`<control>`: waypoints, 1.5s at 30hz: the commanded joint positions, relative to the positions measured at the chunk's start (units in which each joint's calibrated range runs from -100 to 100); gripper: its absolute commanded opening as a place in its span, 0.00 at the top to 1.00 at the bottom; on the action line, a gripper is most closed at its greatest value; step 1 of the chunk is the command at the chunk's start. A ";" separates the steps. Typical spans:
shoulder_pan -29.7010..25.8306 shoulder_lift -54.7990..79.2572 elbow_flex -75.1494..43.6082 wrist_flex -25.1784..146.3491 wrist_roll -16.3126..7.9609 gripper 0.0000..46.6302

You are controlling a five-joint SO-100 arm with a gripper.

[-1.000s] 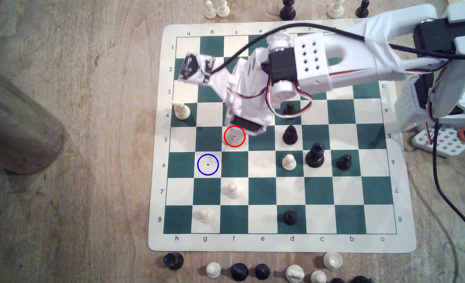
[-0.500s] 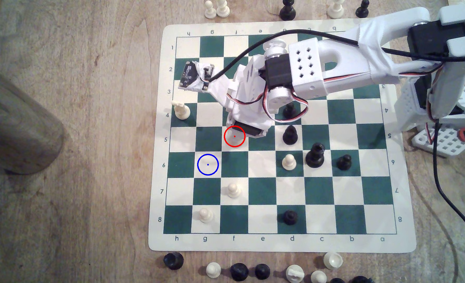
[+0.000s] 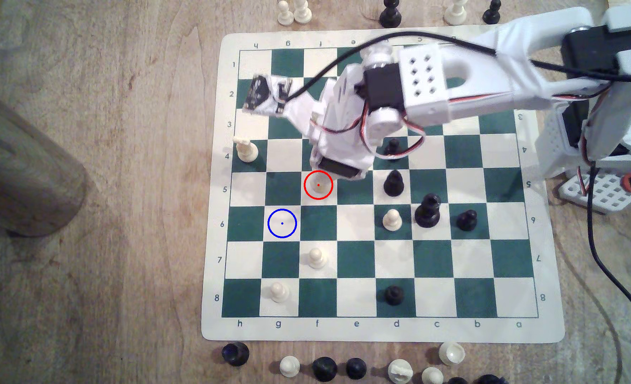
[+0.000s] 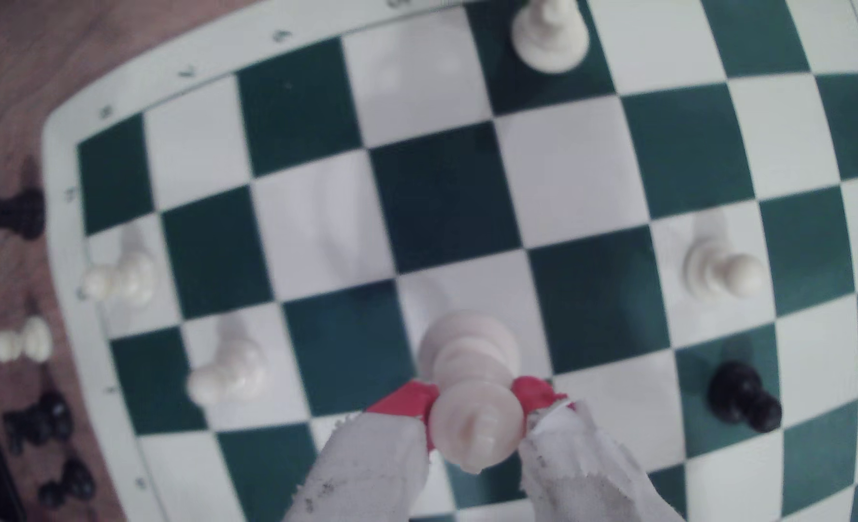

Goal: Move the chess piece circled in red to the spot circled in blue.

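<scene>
Gripping the chess piece [image 4: 472,396], fingers [image 4: 412,401] near mid-board.

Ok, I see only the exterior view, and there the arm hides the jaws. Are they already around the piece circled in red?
Observer: Yes. In the wrist view the red fingertips press on both sides of the chess piece, with no gap visible.
Operator: At which height do they hold it?
Observer: At the head, well above the base.
Operator: Does the piece stand straight or is it tilted?
Observer: It looks upright: the round base shows directly beyond the head, over a white square.
</scene>
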 commanded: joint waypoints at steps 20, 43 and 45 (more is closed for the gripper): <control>-6.46 13.13 -33.56 5.28 -0.24 0.99; -5.13 21.28 -35.11 0.36 0.00 0.99; -4.98 21.79 -35.11 0.20 0.05 0.99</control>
